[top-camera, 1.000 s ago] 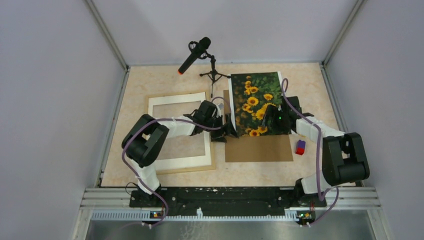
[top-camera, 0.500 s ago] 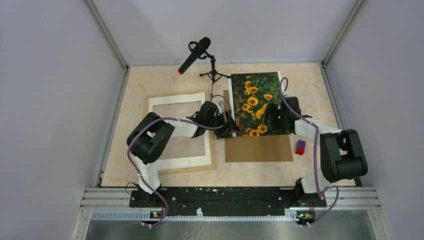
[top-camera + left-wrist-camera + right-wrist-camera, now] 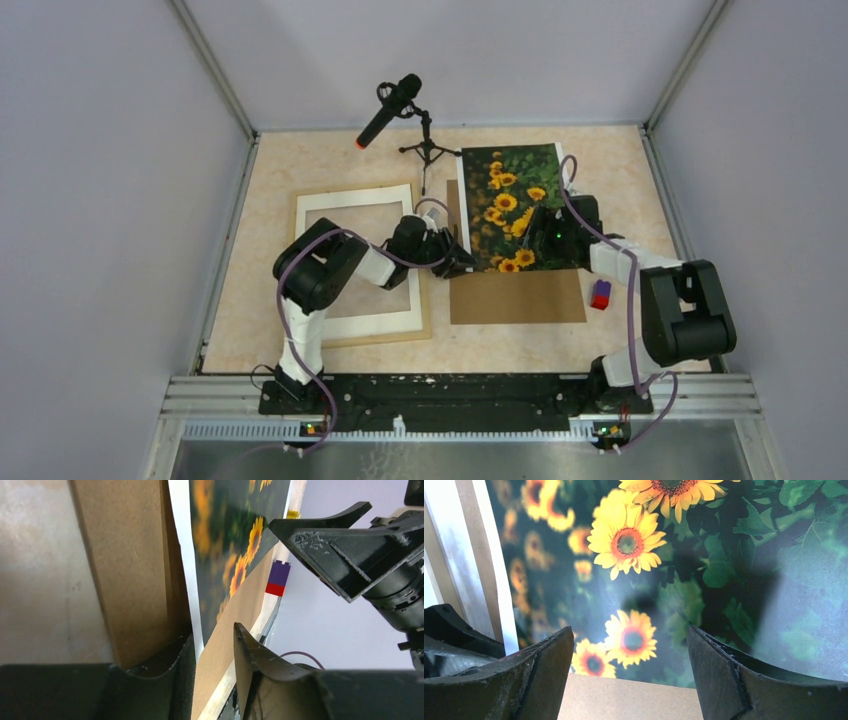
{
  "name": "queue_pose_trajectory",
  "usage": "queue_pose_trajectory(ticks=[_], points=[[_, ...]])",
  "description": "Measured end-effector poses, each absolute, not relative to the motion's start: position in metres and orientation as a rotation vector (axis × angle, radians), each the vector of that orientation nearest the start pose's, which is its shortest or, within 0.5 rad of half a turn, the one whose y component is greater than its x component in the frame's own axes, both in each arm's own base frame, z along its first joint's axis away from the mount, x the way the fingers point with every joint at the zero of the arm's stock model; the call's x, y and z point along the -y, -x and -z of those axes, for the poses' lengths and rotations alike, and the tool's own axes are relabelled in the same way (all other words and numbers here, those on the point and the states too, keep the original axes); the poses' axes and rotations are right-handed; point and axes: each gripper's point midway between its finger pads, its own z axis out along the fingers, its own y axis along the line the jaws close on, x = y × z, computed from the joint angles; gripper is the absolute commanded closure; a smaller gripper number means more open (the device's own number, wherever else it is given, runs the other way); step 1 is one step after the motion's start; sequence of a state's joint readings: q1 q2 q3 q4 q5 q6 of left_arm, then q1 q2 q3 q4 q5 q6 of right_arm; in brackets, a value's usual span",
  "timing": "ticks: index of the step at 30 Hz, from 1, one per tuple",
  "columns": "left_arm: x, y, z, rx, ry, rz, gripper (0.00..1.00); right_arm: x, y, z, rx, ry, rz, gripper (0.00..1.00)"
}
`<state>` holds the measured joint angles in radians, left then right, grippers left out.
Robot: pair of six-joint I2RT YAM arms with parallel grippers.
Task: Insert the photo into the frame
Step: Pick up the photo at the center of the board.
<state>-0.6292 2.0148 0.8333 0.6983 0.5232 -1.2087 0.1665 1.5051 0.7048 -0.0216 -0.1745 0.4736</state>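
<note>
The sunflower photo [image 3: 510, 200] lies at the back right, its near part over a brown backing board [image 3: 515, 297]. The light wood frame [image 3: 378, 339] lies flat at the left with a white window mat [image 3: 350, 324] on it. My left gripper [image 3: 462, 262] is at the photo's near-left corner. In the left wrist view it [image 3: 211, 631] is open, with the photo's white edge [image 3: 186, 575] standing between its fingers. My right gripper [image 3: 533, 235] is open and empty just above the photo's near part [image 3: 704, 555]; its fingertips are both inside the edge where the photo meets the board [image 3: 624, 700].
A microphone on a small tripod [image 3: 400, 105] stands at the back, between the frame and the photo. A purple and red block [image 3: 600, 294] sits right of the backing board. Grey walls close in the table on three sides.
The left arm's elbow has swung right and forward, while its gripper has stayed at the photo's near-left corner. The right gripper has barely moved. The photo lies as before.
</note>
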Motion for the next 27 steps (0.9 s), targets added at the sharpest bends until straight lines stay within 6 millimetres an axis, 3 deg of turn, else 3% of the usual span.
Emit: queue_pose_trajectory(ticks=[4, 9, 11, 18, 23, 27], points=[[0.374, -0.305, -0.035, -2.411, 0.316, 1.564, 0.87, -0.107, -0.339, -0.04, -2.426, -0.29, -0.502, 0.17], [0.383, -0.309, -0.04, -2.419, 0.276, 1.58, 0.99, -0.09, -0.322, -0.041, -2.473, -0.32, -0.39, 0.14], [0.389, -0.309, -0.046, -2.417, 0.252, 1.6, 1.0, -0.082, -0.316, -0.05, -2.465, -0.325, -0.336, 0.13], [0.418, -0.286, -0.065, -2.431, 0.161, 1.696, 1.0, -0.065, -0.309, -0.11, -2.297, -0.33, -0.269, 0.07], [0.434, -0.268, -0.085, -2.434, 0.155, 1.833, 1.0, -0.063, -0.297, -0.12, -2.316, -0.373, -0.275, 0.01], [0.438, -0.264, -0.101, -2.413, 0.166, 1.921, 1.0, -0.04, -0.29, -0.126, -2.321, -0.545, -0.223, 0.01]])
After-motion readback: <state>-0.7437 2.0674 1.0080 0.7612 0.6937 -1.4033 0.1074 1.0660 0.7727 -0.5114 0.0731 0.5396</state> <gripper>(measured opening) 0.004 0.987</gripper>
